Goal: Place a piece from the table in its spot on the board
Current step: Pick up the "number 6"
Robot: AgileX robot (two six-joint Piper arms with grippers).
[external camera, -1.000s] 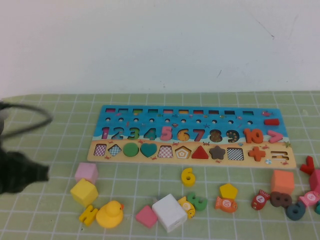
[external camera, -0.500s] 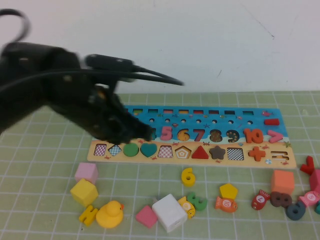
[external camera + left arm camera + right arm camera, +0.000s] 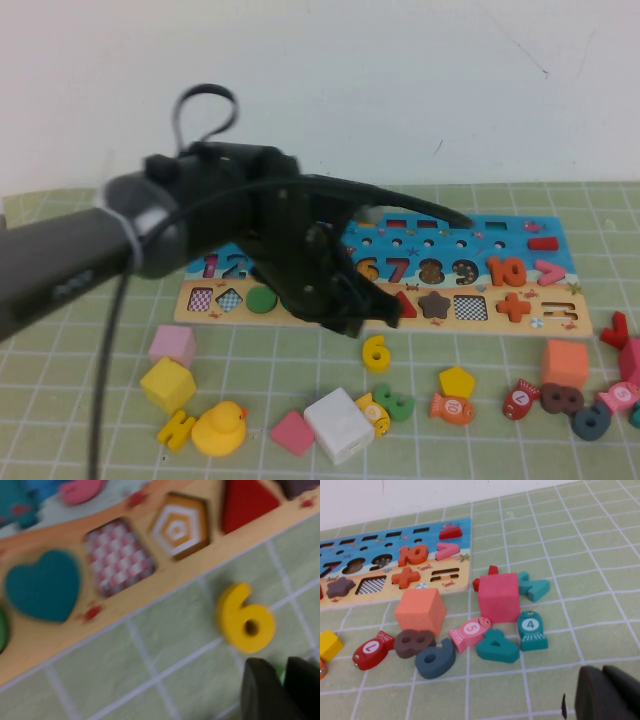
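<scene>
The yellow numeral "6" piece lies flat on the green mat just in front of the board's tan strip; it also shows in the left wrist view. The long board has a blue top with digits and a tan strip of shape cut-outs. My left gripper hangs over the board's front edge, just behind and left of the "6", with its fingers together and holding nothing. My right gripper is shut and empty low over the mat at the right, out of the high view.
Loose pieces lie in front of the board: yellow pentagon, green "3", white block, duck, yellow cube, pink cube. At the right are an orange cube, a pink cube and fish pieces.
My left arm has swung in from the left edge, across the board to the right, and now stands over the board's front edge near the "6". The pieces have not moved.
</scene>
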